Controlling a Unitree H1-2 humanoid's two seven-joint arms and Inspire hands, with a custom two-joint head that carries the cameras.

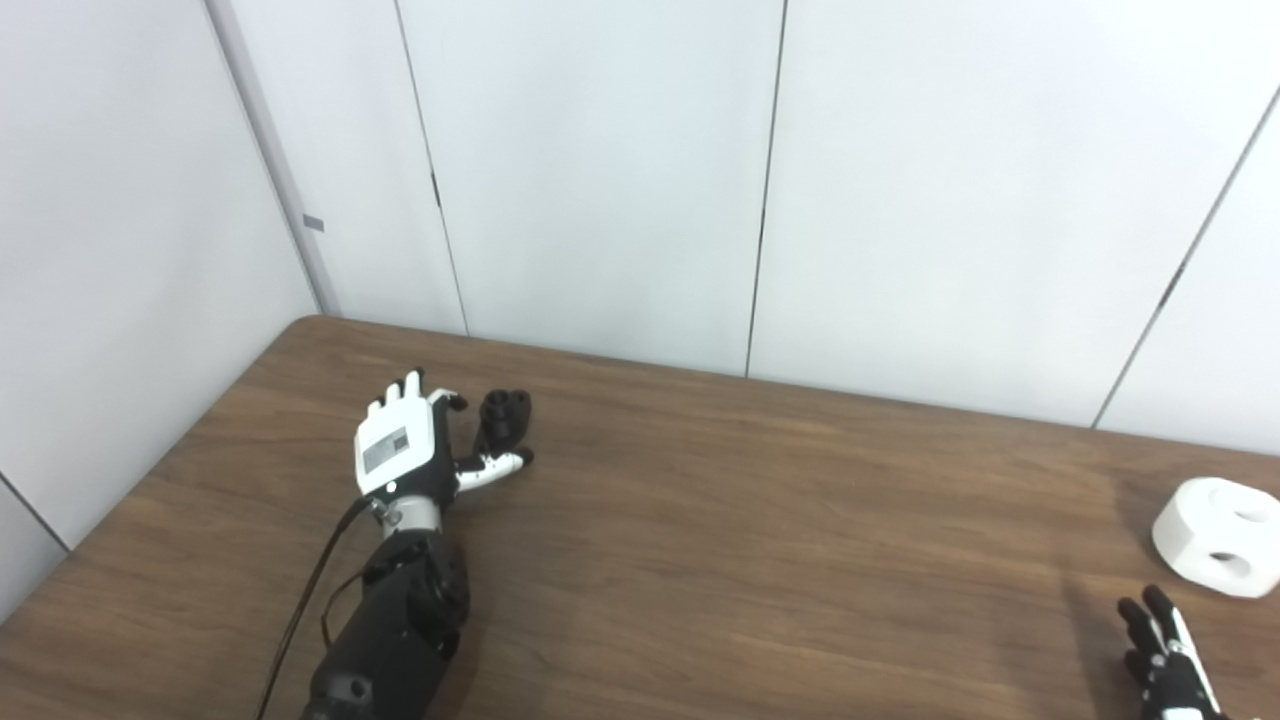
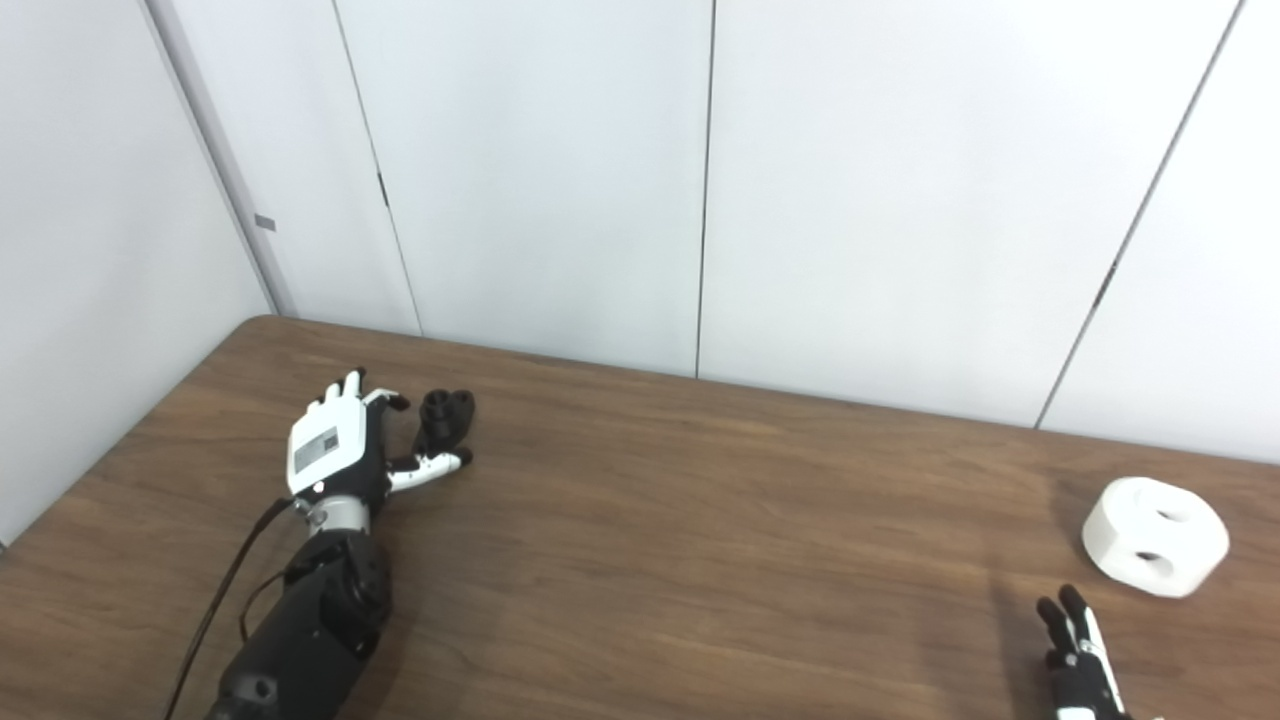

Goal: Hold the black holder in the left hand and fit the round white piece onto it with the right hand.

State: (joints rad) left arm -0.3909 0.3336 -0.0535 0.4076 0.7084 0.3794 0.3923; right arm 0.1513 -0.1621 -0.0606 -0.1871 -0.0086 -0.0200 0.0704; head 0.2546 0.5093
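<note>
The small black plastic holder (image 1: 505, 415) rests on the brown wood-grain table (image 1: 700, 520) at far left, just beside the left hand (image 1: 405, 450), whose fingers are spread and hold nothing. The round white piece (image 2: 1155, 536) lies far right, near the open-fingered right hand (image 2: 1078, 645).

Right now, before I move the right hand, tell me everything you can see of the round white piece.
The round white piece is a thick matte puck, apparently plastic, with dark holes, both on its top. It lies on the wooden table at the far right, tilted slightly toward the camera. Nothing holds it. The right hand sits nearer the camera, apart from it, fingers extended.
</note>
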